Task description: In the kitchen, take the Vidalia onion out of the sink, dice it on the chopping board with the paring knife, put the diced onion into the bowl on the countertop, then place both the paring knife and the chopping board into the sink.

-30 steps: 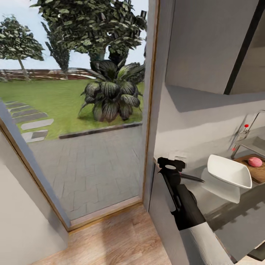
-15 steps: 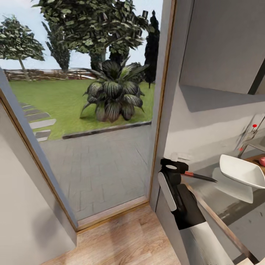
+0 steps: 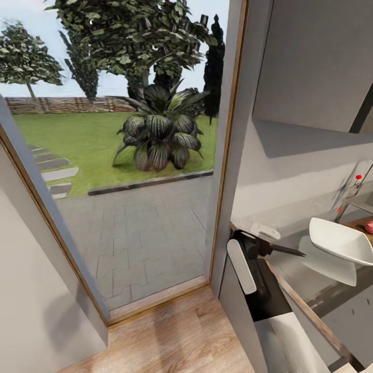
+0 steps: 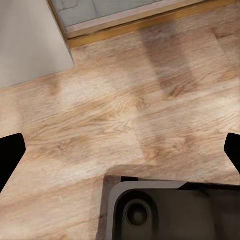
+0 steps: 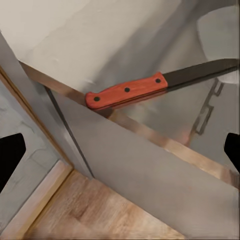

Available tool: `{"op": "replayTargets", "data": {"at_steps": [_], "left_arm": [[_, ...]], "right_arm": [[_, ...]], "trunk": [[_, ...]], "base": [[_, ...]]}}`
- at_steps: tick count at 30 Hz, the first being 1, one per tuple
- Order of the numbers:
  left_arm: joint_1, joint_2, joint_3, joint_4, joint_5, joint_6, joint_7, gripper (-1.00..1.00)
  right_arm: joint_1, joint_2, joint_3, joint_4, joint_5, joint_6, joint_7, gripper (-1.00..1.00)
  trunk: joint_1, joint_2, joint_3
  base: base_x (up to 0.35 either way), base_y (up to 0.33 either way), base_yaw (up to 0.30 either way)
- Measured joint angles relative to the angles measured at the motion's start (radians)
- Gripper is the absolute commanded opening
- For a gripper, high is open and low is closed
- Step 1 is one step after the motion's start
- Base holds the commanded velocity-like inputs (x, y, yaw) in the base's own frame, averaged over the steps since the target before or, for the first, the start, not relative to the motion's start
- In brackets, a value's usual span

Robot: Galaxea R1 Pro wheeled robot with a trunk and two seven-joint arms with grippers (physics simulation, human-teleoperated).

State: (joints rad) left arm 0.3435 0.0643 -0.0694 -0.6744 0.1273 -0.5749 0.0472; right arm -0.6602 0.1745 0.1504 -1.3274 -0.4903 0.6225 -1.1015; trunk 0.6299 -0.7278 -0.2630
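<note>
Paring knife (image 5: 150,86) lies flat at the countertop's (image 3: 331,290) near end, handle toward me, blade pointing at the bowl (image 3: 339,241). My right gripper (image 5: 120,145) is spread wide, empty, short of the handle; that arm is nearer. Left gripper (image 4: 120,150) open over floor.

Glossy white bowl (image 3: 339,239); reflective countertop (image 3: 311,277); grained wooden floor (image 4: 125,110).
</note>
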Motion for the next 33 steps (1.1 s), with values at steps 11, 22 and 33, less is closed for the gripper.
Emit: {"op": "replayTargets", "data": {"at_steps": [11,22,33], "left_arm": [[0.0,0.0,0.0,-0.001,0.0,0.0,0.0,1.0],[0.0,-0.001,0.0,0.001,0.0,0.001,0.0,1.0],[0.0,-0.001,0.0,0.001,0.0,0.001,0.0,1.0]], "right_arm": [[0.0,0.0,-0.003,0.0,-0.099,-0.01,-0.086,1.0],[0.0,0.0,-0.007,0.0,-0.108,-0.024,-0.132,1.0],[0.0,0.0,-0.091,0.0,-0.109,-0.024,-0.138,1.0]], "trunk": [[0.0,0.0,0.0],[0.0,0.0,0.0],[0.0,0.0,0.0]], "base": [[0.0,0.0,0.0],[0.0,0.0,0.0],[0.105,0.0,0.0]]}}
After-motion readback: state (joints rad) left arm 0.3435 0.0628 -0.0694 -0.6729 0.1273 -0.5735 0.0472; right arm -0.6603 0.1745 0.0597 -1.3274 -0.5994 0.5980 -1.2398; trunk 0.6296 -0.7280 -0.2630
